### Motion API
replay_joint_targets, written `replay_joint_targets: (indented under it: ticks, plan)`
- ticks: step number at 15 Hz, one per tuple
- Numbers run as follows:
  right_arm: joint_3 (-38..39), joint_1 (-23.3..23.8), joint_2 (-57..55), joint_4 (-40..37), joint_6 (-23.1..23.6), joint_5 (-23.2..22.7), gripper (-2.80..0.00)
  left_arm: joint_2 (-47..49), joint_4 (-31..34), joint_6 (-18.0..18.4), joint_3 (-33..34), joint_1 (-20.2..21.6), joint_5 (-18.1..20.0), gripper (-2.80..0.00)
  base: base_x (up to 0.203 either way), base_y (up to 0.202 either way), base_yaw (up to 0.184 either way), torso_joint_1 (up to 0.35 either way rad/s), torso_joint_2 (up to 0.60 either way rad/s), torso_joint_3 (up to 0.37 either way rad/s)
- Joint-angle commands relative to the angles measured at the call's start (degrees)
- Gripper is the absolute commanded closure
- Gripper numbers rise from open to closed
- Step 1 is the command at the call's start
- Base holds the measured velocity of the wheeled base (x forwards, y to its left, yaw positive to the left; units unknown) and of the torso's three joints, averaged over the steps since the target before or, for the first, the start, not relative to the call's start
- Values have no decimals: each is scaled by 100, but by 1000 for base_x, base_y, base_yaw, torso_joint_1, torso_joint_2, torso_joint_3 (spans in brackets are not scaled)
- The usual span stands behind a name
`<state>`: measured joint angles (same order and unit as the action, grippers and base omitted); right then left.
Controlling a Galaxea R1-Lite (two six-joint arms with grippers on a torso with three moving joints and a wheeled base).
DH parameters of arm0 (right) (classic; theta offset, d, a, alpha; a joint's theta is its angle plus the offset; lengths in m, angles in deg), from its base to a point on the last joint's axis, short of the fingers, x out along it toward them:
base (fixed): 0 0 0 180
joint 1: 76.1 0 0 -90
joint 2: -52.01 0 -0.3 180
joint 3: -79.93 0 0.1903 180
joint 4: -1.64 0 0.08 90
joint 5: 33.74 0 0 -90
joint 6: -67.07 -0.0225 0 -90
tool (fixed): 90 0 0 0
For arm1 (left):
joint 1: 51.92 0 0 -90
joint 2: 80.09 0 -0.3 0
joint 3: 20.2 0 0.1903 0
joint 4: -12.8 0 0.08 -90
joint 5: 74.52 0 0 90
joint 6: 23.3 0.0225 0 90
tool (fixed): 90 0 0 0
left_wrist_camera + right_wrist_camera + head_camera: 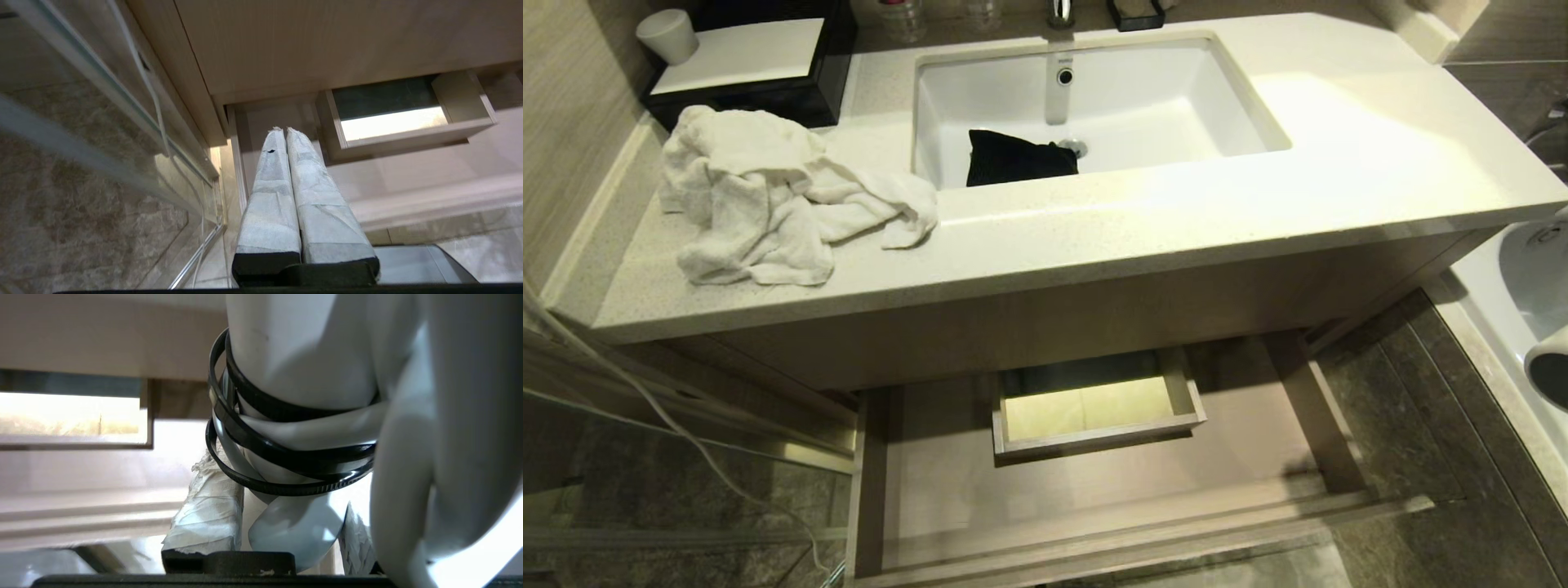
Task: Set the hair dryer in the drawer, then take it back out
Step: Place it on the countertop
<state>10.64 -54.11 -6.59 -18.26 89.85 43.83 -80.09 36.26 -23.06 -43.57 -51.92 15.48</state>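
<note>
The drawer [931, 482] stands pulled out under the vanity, wide and shallow, with a boxed cutout [1094, 408] at mid-back and nothing lying in it. The white hair dryer [302, 355] fills the right wrist view, its grey cord bound to the handle by black ties. My right gripper [286, 506] is shut on that handle, taped fingers [208, 514] on either side. In the head view only its dark grey barrel end [1550, 369] shows, at the right edge beside the drawer. My left gripper [284, 130] is shut and empty, near the drawer's [408, 175] left side.
On the counter lie a crumpled white towel [768, 196] and a black box [743, 73] with a white cup [668, 34]. A black cloth [1017, 159] sits in the sink [1258, 98]. A glass panel with a white cable [645, 400] stands left; a white fixture [1523, 278] right.
</note>
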Motion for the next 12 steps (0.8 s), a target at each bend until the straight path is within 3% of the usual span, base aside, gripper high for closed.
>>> replay_joint_targets:
  ticks: [1, 6, 12]
  plan:
    - [-13, 7, -55, 75, 78, -6, 0, 0, -1, 2, 0, 0, 0, 0, 0, 0, 0, 315, -63, 259]
    - [31, 7, -37, 92, 133, -6, 0, 0, -1, 2, 9, 0, 0, 0, 0, 0, 0, 298, -73, 224]
    - [-76, 7, -91, 64, 139, 11, 0, 0, -1, 2, 9, 0, 0, 0, 0, 0, 0, 38, -12, 28]
